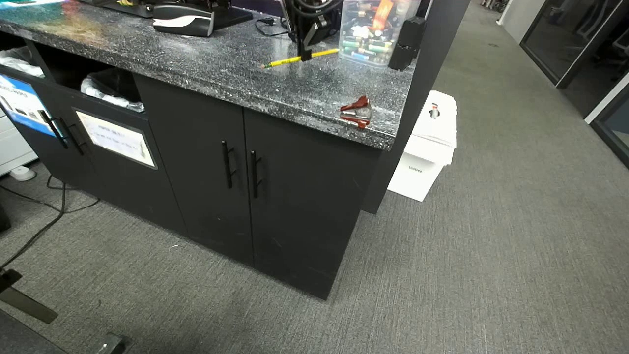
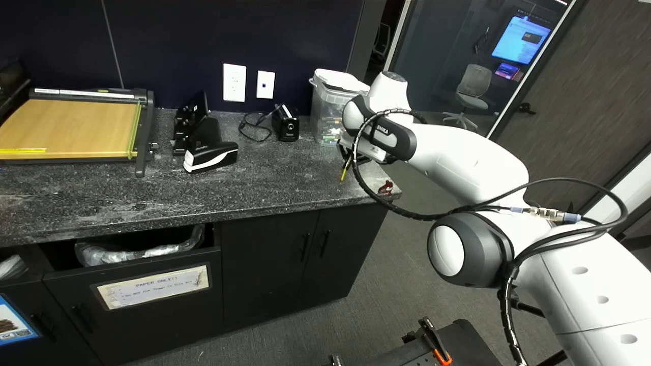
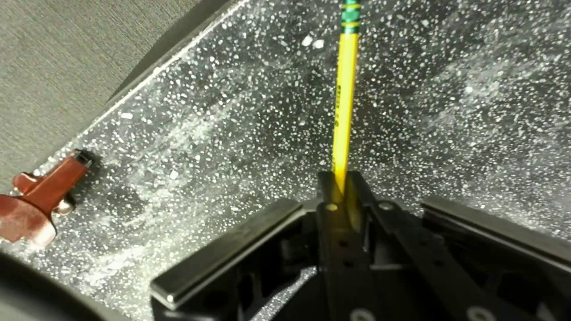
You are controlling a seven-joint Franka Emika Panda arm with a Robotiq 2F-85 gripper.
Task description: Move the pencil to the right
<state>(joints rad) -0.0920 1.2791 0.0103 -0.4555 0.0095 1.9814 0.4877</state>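
Observation:
The thin yellow pencil [image 3: 345,89] with its green-banded end runs up from my fingertips in the wrist view. My gripper [image 3: 341,183] is shut on the pencil, and its tips hide the part between them. In an exterior view the pencil [image 1: 285,61] shows on both sides of my dark gripper tip [image 1: 305,55], its far end beside the clear box. In an exterior view only a short stretch of the pencil [image 2: 344,173] shows below the arm. I cannot tell whether the pencil touches the counter or is slightly above it.
A red staple remover [image 1: 361,104] lies near the counter's front corner, also in the wrist view [image 3: 51,191]. A clear plastic box [image 1: 351,56] with batteries stands at the counter's end. A black sharpener [image 2: 288,124], a stapler [image 2: 211,156] and a paper cutter [image 2: 71,127] stand further along.

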